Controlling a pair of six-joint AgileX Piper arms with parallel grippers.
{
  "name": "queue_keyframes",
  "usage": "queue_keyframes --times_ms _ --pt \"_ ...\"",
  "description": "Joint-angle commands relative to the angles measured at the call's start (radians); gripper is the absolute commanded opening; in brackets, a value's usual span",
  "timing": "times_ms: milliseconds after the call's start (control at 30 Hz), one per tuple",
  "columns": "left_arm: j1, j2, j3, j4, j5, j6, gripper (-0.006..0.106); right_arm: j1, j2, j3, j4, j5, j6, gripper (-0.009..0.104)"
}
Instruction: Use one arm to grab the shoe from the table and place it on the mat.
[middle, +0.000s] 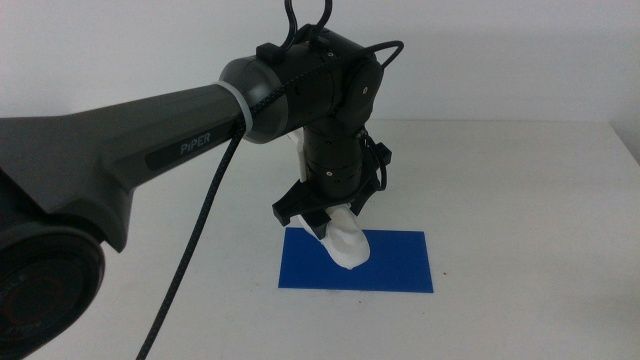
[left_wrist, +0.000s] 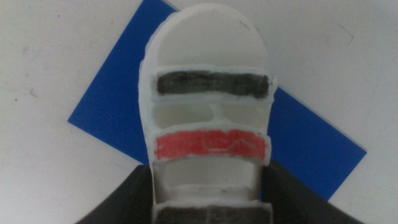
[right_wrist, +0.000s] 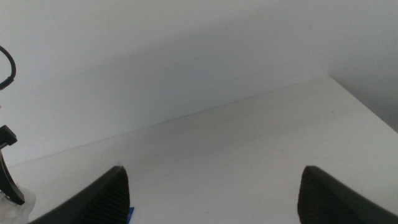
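Left gripper (middle: 325, 215): clamped around the middle of the shoe (middle: 347, 243), one end pointing down over the mat (middle: 396, 262).
Shoe: above the blue mat, lower end at or just above it; contact is hard to tell.
Right gripper (right_wrist: 211, 190): jaws wide apart, holding nothing, waiting off to the side over the table (right_wrist: 261, 137).
Risk: let go while tilted, the shoe may tip over or roll off the mat's edge.
Containers: none in view.
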Motion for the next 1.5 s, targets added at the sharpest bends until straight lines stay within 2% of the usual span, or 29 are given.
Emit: queue_keyframes --times_ms 0,300,767,933,1300,1367,1467 --pt "-0.003 -0.008 -0.005 -0.004 0.003 -0.006 -0.002 0.002 -0.005 0.002 -0.010 -0.008 -0.003 0.079" --pt "0.004 0.025 -0.005 -0.061 0.003 -0.052 -0.002 0.002 -0.005 0.002 -0.010 -0.008 -0.003 0.079" --pt "0.020 0.070 -0.005 -0.085 -0.058 -0.828 -0.002 0.002 -0.005 0.002 -0.010 -0.008 -0.003 0.079" --pt "0.020 0.092 -0.005 -0.112 -0.141 -0.831 -0.002 0.002 -0.005 0.002 -0.010 -0.008 -0.003 0.079" --pt "0.020 0.131 -0.005 -0.112 -0.131 -0.820 -0.001 0.002 -0.005 0.002 -0.010 -0.008 -0.003 0.079" --pt "0.020 0.134 -0.005 -0.112 -0.131 -0.829 0.001 0.002 -0.005 0.002 -0.010 -0.008 -0.003 0.079" --pt "0.020 0.133 -0.005 -0.122 -0.131 -0.829 0.017 0.002 -0.005 0.002 -0.010 -0.008 -0.003 0.079"
